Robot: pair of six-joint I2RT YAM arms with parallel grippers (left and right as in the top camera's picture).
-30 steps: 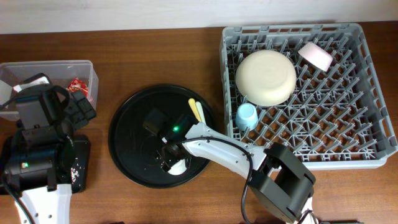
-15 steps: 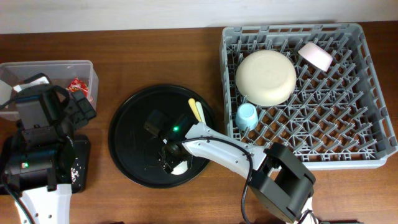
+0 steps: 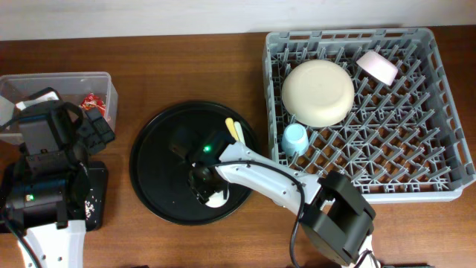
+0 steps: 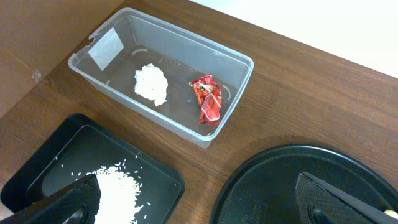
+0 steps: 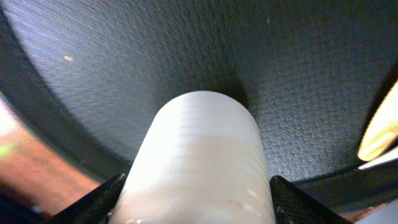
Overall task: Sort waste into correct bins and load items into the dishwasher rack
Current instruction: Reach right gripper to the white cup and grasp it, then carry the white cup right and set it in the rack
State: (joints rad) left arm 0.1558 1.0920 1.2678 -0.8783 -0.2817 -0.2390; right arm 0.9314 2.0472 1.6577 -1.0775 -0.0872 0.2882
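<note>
At the near left, the shallow black tray (image 4: 68, 146) holds a heap of white rice (image 4: 118, 186). The left pincer (image 4: 199, 204) hangs above it, released, its fingers spread wide with nothing between them. Right of that, on the near part of the round black tray (image 3: 160, 171), the right pincer (image 3: 204, 187) is closing around the white cup (image 5: 199, 155), still part open, a finger to each side of it. Pale yellow cutlery (image 3: 236, 132) lies at that tray's far right edge. Farther left on the wooden surface (image 3: 186, 67), the clear box (image 4: 177, 93) contains the crumpled napkin (image 4: 151, 84) and, beside it, the red wrapper (image 4: 207, 99). At the right, the grey rack (image 3: 342, 34) carries the light blue cup (image 3: 294, 138) near its left wall. The cream bowl-plate (image 3: 317, 91) sits beyond that, and the pink bowl (image 3: 378, 67) is farthest.
</note>
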